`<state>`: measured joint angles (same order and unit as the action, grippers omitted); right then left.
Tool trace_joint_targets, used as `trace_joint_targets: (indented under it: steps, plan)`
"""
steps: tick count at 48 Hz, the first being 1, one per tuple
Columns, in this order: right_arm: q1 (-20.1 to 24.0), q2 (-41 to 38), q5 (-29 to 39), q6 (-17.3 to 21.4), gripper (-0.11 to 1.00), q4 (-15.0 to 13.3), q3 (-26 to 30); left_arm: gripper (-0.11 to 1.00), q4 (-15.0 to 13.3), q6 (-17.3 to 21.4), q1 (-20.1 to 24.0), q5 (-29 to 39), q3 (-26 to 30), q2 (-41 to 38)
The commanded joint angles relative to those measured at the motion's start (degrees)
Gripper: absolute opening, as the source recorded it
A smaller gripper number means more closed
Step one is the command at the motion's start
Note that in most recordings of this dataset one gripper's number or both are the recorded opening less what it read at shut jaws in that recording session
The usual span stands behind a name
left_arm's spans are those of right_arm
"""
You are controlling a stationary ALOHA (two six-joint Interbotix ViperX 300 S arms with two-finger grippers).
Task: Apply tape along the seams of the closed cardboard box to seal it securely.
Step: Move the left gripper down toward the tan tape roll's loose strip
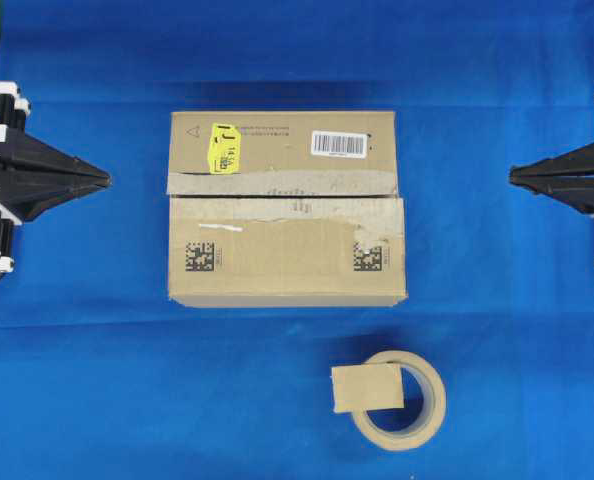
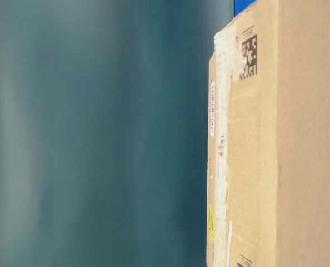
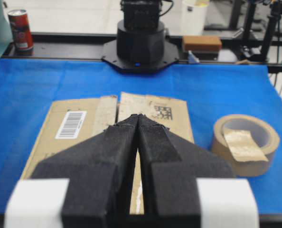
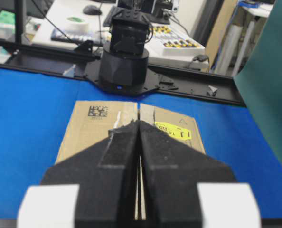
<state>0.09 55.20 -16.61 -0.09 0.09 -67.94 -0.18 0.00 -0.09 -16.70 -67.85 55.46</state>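
Box: the cardboard box (image 1: 287, 208) is seen in the middle of the blue bench (image 1: 97, 380), flaps closed, with a yellow sticker (image 1: 223, 147) and a white barcode label (image 1: 338, 143) on the top.
Seams: the seams (image 1: 277, 196) are marked by a thin dark slit between the two top flaps, running left to right in the overhead view, edged by a worn grey strip (image 1: 277, 183) of old tape.
Tape: the tape (image 1: 366, 387), a small tan piece, is laid across the rim of the tape roll (image 1: 407, 400), near the box on the side of the two black square codes.
Left tool: the left tool (image 1: 105, 179) is closed, nothing is held, and it is kept well apart from the box.
Right tool: the right tool (image 1: 513, 176) is also closed and empty, well apart from the box.
Risk, pick-up: the roll may be dragged along when the piece is lifted, because the piece seems stuck to it.
Risk, handling: the thin piece could be folded on itself or stuck to the pads.
Risk, placing: the slit may be missed, as the piece is far shorter than the seam.
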Motion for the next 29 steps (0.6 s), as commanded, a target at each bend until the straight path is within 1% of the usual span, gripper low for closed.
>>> trace_joint_targets:
  steps: [1,5,8,11,16,19,24,28,29]
  plan:
    - [-0.35,-0.18,-0.53,0.09,0.0,0.0,1.93,0.0,0.09,3.08,-1.93,-0.35,1.14,-1.05]
    - [-0.44,-0.7,-0.7,0.09,0.0,0.0,2.11,0.0,-0.09,6.24,-4.31,-0.79,1.32,-1.58]
    - [-0.7,-1.05,-0.7,0.18,0.0,0.09,2.11,0.0,-0.26,10.02,-6.5,-1.93,1.67,-2.81]
    - [-0.88,-1.41,-0.88,0.26,0.0,0.18,2.11,0.0,-0.44,12.92,-8.53,-3.87,1.85,-4.66]
    - [-1.23,-2.02,-1.23,0.44,0.0,0.35,2.11,0.0,-0.44,14.24,-10.81,-8.61,2.64,-9.4]
    - [-1.32,-2.2,-1.58,0.44,0.0,0.35,2.11,0.0,-0.26,16.17,-12.04,-11.25,3.52,-13.62]
    - [-1.49,-2.29,-2.29,0.44,0.0,0.35,2.11,0.0,-0.26,22.76,-14.33,-13.89,5.54,-19.69]
    - [-1.58,-2.37,-2.99,0.26,0.0,0.35,2.11,0.0,-0.35,29.53,-16.7,-15.21,7.82,-24.43]
    - [-1.58,-2.29,-3.16,0.18,0.0,0.35,2.2,0.0,-0.35,32.17,-17.58,-15.38,8.7,-26.19]
